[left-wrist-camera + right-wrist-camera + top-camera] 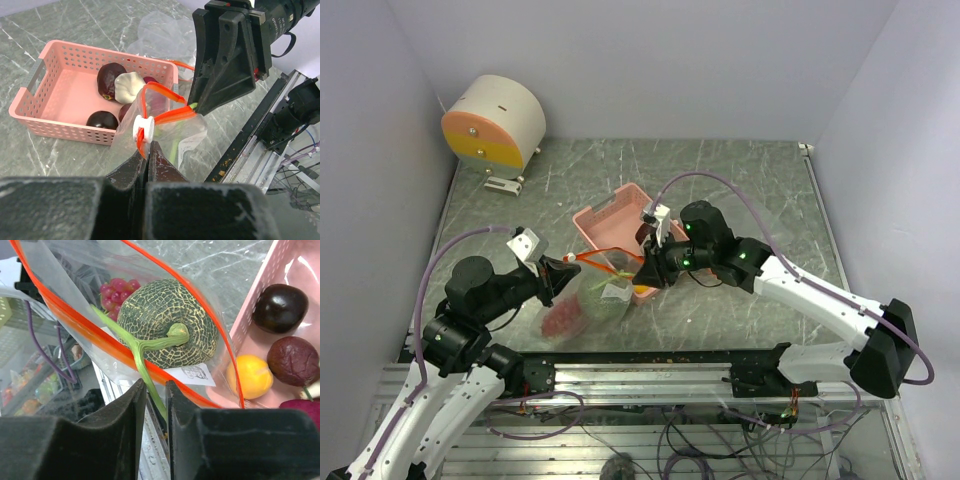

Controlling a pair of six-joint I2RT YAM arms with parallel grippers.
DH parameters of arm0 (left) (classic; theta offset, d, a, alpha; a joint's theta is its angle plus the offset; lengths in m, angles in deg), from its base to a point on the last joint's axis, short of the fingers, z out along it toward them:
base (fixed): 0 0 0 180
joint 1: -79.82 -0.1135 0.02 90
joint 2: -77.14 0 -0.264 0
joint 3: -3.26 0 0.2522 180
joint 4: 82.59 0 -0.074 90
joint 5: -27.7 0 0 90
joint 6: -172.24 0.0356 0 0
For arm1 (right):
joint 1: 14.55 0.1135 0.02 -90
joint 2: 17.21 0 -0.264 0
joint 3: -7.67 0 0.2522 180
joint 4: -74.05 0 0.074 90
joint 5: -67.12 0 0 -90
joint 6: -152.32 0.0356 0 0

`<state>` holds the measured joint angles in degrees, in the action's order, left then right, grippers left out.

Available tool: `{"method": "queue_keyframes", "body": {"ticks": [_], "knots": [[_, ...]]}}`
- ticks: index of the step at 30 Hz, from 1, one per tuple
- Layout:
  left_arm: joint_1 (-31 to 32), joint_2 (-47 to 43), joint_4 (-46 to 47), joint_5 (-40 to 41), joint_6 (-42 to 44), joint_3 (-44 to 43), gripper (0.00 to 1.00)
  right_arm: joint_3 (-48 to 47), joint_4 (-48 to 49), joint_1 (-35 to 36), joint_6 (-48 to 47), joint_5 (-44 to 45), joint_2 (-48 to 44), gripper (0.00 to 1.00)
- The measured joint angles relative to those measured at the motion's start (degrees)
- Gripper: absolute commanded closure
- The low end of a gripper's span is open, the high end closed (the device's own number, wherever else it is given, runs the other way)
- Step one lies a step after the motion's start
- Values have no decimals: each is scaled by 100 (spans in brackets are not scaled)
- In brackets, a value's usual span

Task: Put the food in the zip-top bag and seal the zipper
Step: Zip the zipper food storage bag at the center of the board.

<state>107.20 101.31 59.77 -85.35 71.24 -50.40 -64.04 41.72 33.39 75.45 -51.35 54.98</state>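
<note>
L gripper (147, 150): jaws fully closed, pinching the zipper (172, 115) at one end of the bag mouth, w/ the white slider (142, 129) sitting just above the tips. The zip-top bag (192, 132) hangs fwd of that pinch, mouth gaping, spanning across to the R gripper (156, 386). R jaws stand only a narrow slot apart. The green stem (137, 347) of the netted green melon-like piece (170, 315) runs down into the slot and touches one finger, but can't tell if it's actually clamped. The melon-like piece sits inside the bag just ahead of the R tips, w/ red grapes (116, 292) beyond it, deeper in. The orange-red strip loops round both, its near side crossing just above the R fingers. The pink basket (272, 270) lies partly under the R gripper, just beside the bag. It holds dark purple pieces (280, 307), an orange-yellow fruit (250, 375) and a magenta piece (302, 407) at the frame edge. Seen from the L wrist, the basket is ahead-left of the L tips, w/ a whitish bulb (129, 86) among the dark pieces.
</note>
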Motion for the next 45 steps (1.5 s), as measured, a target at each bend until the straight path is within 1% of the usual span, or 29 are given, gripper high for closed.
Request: {"method": "queue_keyframes", "body": {"ticks": [5, 9, 14, 24, 29, 33, 36, 37, 39, 42, 44, 45], "knots": [[0, 0, -2, 0, 2, 0, 93, 0, -13, 0, -31, 267, -42, 90], [0, 0, 0, -2, 2, 0, 93, 0, 24, 0, -37, 433, -258, 90], [0, 0, 4, -11, 2, 0, 93, -61, 328, 0, -85, 304, -275, 89], [0, 0, -20, -26, 7, 0, 93, -208, 1121, -15, -264, -837, 643, 89], [0, 13, -13, -35, 4, 0, 93, -208, 1740, -9, -20, -1451, 949, 89], [0, 68, 7, -57, 4, 0, 93, -208, 2179, 160, 146, -1794, 1150, 86], [0, 125, 13, -70, 4, 0, 93, -339, 2210, 459, 118, -1851, 1316, 81], [0, 151, 15, -72, 2, 0, 93, -402, 2197, 540, 96, -1843, 1384, 76], [0, 177, 26, -74, 2, 0, 93, -485, 2135, 673, 48, -1731, 1488, 62], [0, 181, 44, -74, 2, 0, 93, -490, 1941, 680, 2, -1270, 1478, 41], [0, 181, 46, -74, 2, 0, 93, -457, 1821, 599, -7, -861, 1366, 35], [0, 179, 46, -74, 2, 0, 93, -422, 1781, 549, 2, -671, 1266, 34]]}}
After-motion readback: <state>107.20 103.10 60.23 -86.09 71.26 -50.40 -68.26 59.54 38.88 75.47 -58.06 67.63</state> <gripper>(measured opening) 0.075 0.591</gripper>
